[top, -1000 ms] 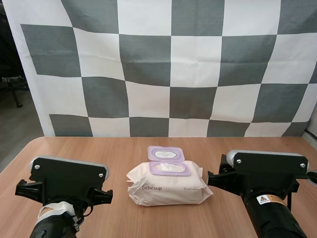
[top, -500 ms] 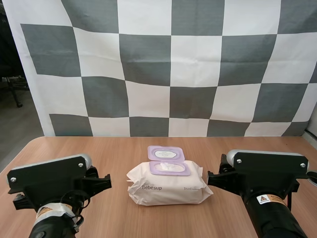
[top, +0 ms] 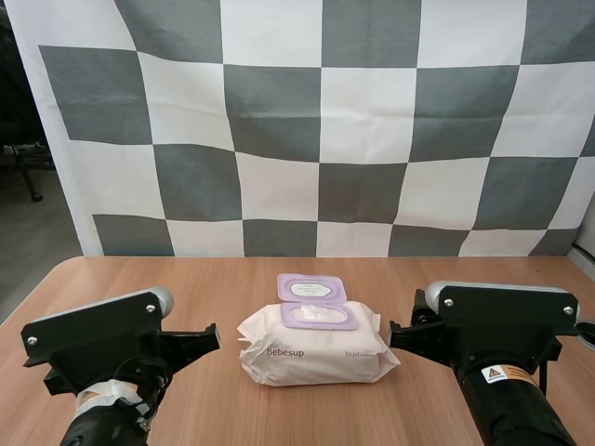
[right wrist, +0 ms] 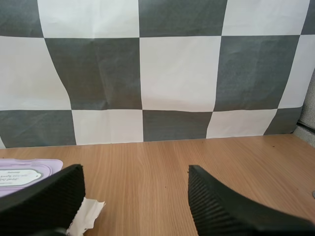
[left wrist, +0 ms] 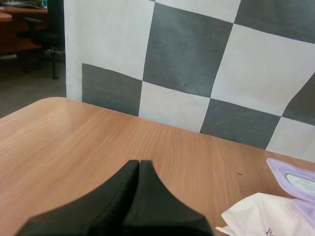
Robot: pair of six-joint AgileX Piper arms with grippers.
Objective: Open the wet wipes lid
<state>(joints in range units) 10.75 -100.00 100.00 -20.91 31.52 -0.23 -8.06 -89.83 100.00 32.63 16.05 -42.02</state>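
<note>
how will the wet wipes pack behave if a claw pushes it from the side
The wet wipes pack looks soft: its wrinkled film would probably dent before it slides. It lies flat and wide on the table, so tipping or rolling seems unlikely. Its flipped-open lid may flap if jolted.

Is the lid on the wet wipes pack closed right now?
No, the purple lid is flipped back behind the opening of the wet wipes pack, and a white wipe shows in that opening.
</note>
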